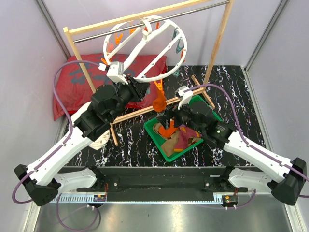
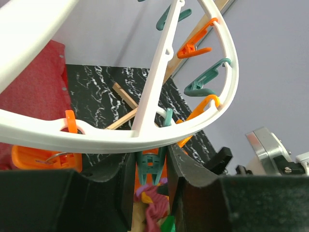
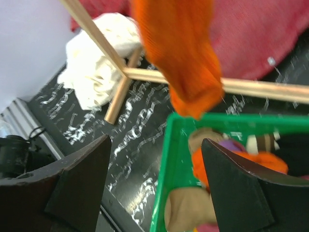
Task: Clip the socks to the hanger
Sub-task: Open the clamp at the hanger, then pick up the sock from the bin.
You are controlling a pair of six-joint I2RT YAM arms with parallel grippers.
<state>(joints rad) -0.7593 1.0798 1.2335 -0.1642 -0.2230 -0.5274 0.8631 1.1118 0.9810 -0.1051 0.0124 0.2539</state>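
Observation:
The white ring hanger [image 1: 126,59] hangs tilted from the rack's metal bar, with orange and teal clips on it. My left gripper [image 1: 140,90] is at its lower rim. In the left wrist view the gripper [image 2: 150,175] is shut on a teal clip [image 2: 151,166] under the ring [image 2: 111,137]. An orange sock [image 1: 160,102] hangs below the rim there. It also shows in the right wrist view [image 3: 181,58]. My right gripper [image 1: 167,116] [image 3: 155,145] is open and empty just under that sock. More socks, orange [image 1: 167,129], tan [image 1: 171,145] and purple [image 1: 187,137], lie in the green bin [image 1: 155,135].
A wooden-post rack with a metal bar [image 1: 159,19] stands over the black marbled table, its base rails [image 3: 251,88] crossing behind the bin [image 3: 170,159]. A red cushion [image 1: 72,82] lies at the back left. A white cloth [image 3: 99,58] lies left of the bin.

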